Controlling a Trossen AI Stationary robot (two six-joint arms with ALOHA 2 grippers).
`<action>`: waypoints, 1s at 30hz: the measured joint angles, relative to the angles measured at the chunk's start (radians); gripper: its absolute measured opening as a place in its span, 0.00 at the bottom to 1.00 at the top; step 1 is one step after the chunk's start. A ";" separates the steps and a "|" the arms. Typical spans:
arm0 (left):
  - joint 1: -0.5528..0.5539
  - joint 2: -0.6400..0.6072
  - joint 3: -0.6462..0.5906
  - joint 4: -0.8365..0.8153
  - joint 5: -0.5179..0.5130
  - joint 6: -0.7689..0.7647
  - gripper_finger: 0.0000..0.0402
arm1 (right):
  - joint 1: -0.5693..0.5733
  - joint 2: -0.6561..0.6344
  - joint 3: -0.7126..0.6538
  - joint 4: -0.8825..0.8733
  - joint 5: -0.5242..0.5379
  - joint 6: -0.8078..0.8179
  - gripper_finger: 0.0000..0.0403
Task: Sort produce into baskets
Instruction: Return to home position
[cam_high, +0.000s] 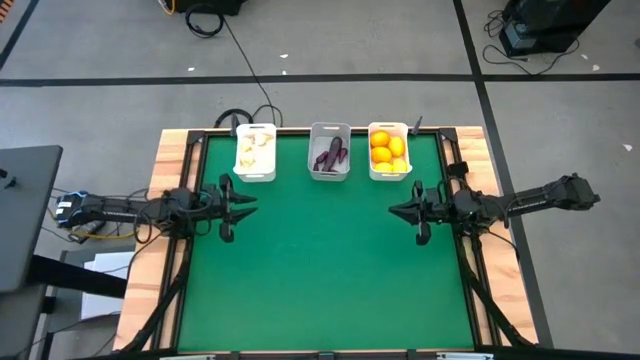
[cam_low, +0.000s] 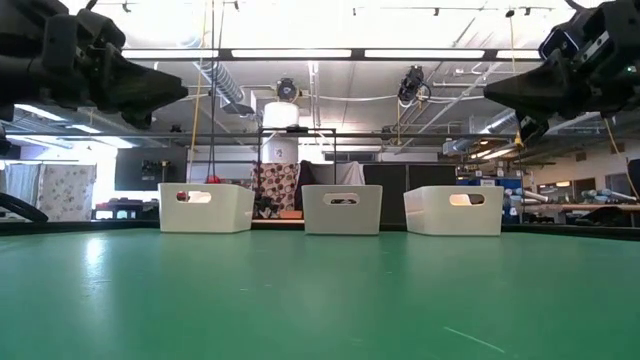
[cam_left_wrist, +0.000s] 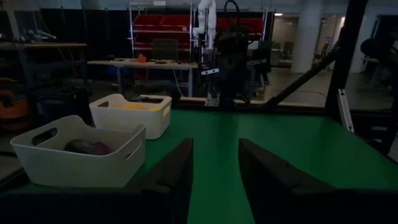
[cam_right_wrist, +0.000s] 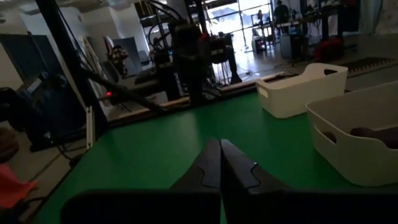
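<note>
Garlic bulbs (cam_high: 256, 148) lay in the left white bin (cam_high: 255, 178), eggplants (cam_high: 331, 155) in the greyish middle bin (cam_high: 330, 177), and citrus fruits (cam_high: 389, 150) in the right white bin (cam_high: 389, 177). All three bins stood in a row along the far edge of the table (cam_high: 320, 290). No loose item was visible elsewhere on it. The left gripper (cam_high: 248, 201) hovered near the left edge, jaws apart. The right gripper (cam_high: 396, 210) hovered near the right edge, jaws together. Neither held anything.

Handling, as judged:
- Garlic is light, with brittle papery skin, and is best gripped gently across the bulb's body.
- Eggplants are smooth and probably slippery, and are best taken across mid-length.
- Citrus is firm but rolls, and is best taken across its widest part.
</note>
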 joint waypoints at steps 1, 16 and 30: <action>-0.003 -0.002 0.000 0.000 0.000 0.001 0.33 | 0.000 0.000 0.000 -0.001 0.000 -0.001 0.01; -0.016 -0.313 0.089 -0.403 -0.012 0.000 0.33 | 0.000 -0.118 0.000 -0.071 0.023 -0.047 0.01; -0.053 -0.324 0.099 -0.455 -0.016 -0.003 0.33 | 0.002 -0.369 0.000 -0.231 0.024 -0.057 0.01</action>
